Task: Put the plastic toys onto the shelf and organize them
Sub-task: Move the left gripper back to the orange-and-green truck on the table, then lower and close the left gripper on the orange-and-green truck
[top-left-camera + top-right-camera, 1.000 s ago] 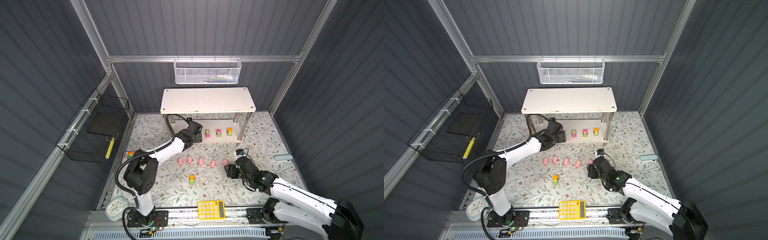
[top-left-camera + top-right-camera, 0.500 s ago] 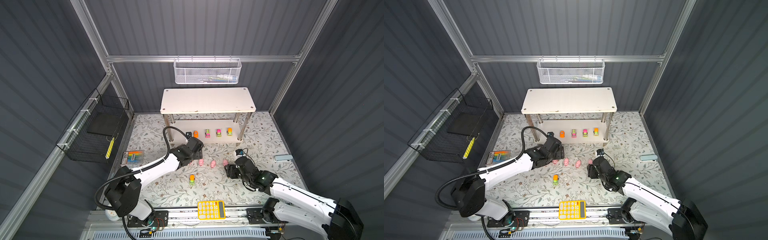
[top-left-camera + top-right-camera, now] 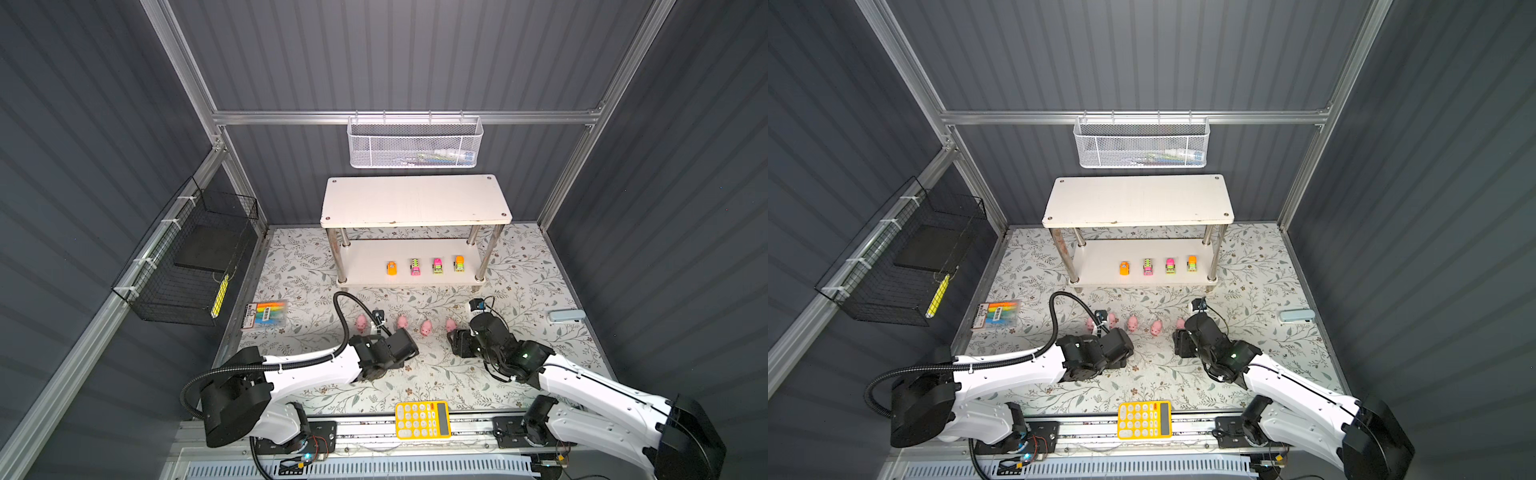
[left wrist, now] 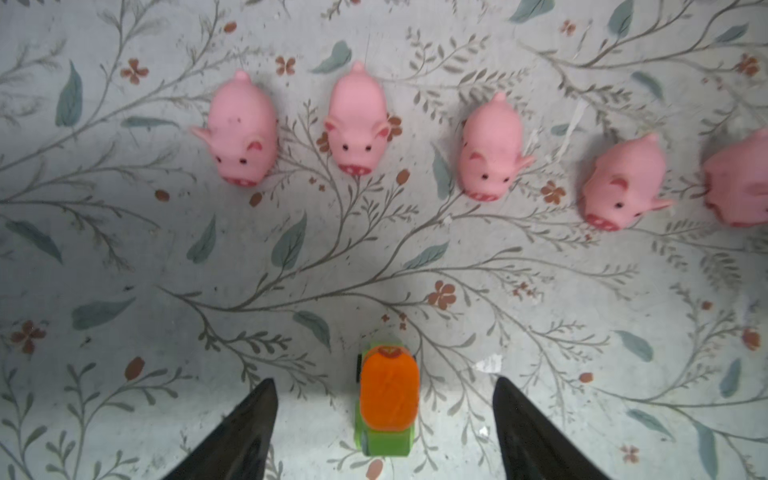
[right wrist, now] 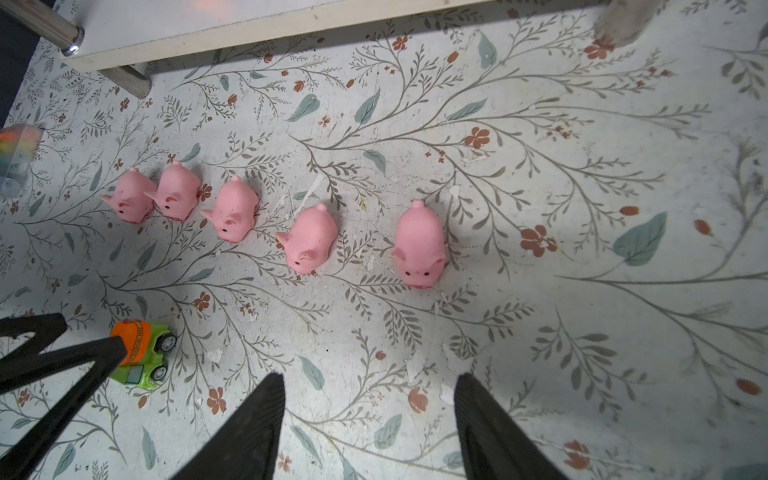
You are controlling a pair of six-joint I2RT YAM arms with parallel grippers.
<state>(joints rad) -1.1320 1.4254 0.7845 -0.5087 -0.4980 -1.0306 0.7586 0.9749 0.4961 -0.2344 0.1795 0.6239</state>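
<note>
Left gripper (image 4: 383, 381): jaws apart, straddling green truck with orange drum (image 4: 386, 399) at bottom centre of the left wrist view. Gap on both sides, no contact. Five pink pigs (image 4: 490, 151) stand in a row across the upper frame, on floral mat (image 4: 124, 270). Right gripper (image 5: 370, 376): jaws apart over bare mat, below the pigs. Shelf (image 3: 415, 199), centre of both top views: lower board carries four toy vehicles (image 3: 437, 265) in a row.

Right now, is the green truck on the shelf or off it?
Off: the truck stands on the mat, between the left gripper's open jaws, untouched.
</note>
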